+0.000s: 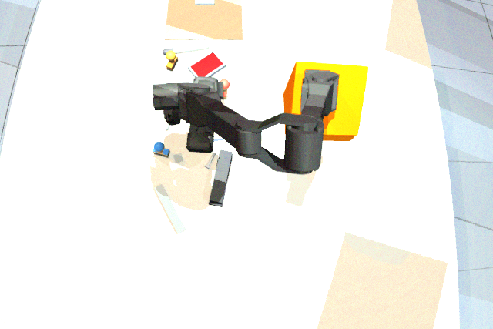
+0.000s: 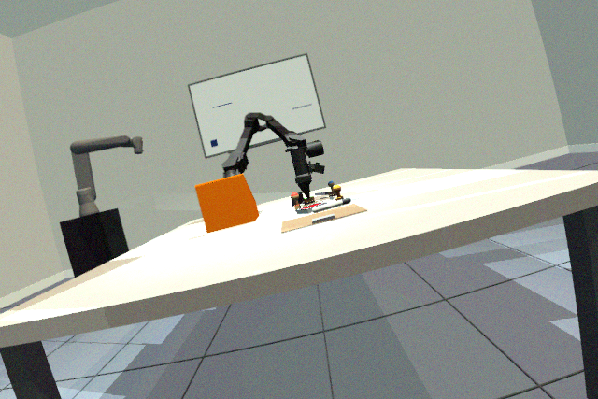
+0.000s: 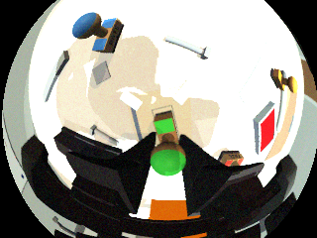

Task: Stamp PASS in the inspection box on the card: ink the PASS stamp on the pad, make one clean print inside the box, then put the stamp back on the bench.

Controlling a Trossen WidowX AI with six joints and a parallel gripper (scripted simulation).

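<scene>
My gripper (image 3: 167, 139) (image 2: 306, 195) is shut on the green-topped stamp (image 3: 168, 162), gripping it below its round knob. The stamp looks upright, its block within the thin outline of a box (image 3: 162, 107) on the card; I cannot tell whether its face touches the card. No lettering shows on its green top, and its underside is hidden. The ink pad (image 1: 206, 65) (image 3: 267, 130) is red with a pale rim, to the right in the wrist view. In the top view the arm covers the fingers, the held stamp and the box.
A blue stamp (image 1: 159, 146) (image 3: 86, 25), a yellow stamp (image 1: 170, 55) and a red stamp (image 1: 224, 84) (image 3: 233, 160) stand around. A marker (image 1: 191, 50), a bolt (image 1: 209, 160), a dark bar (image 1: 221, 178) and a tan board (image 1: 202, 18) lie near. An orange block (image 1: 346, 98) (image 2: 226, 204) stands by the arm's base.
</scene>
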